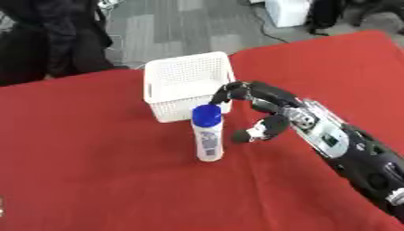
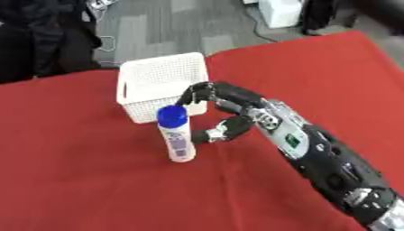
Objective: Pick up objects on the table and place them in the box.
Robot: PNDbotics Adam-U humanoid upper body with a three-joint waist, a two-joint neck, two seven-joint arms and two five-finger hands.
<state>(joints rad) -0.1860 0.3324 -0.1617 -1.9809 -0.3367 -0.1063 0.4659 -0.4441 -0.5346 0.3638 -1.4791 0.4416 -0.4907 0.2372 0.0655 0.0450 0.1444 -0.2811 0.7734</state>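
A white bottle (image 1: 208, 140) with a blue cap (image 1: 207, 114) stands upright on the red tablecloth, just in front of a white perforated box (image 1: 188, 77). My right hand (image 1: 267, 108) comes in from the lower right and sits just right of the bottle. Its fingers (image 1: 229, 92) are curved toward the cap and the thumb (image 1: 254, 131) points at the bottle's body, with a small gap on both sides. The hand holds nothing. The box looks empty inside. My left hand shows in neither view.
The red tablecloth (image 1: 94, 171) covers the table, with bare cloth left of and in front of the bottle. The table's far edge runs just behind the box, with grey floor beyond. A dark-clothed person (image 1: 47, 40) stands at the far left.
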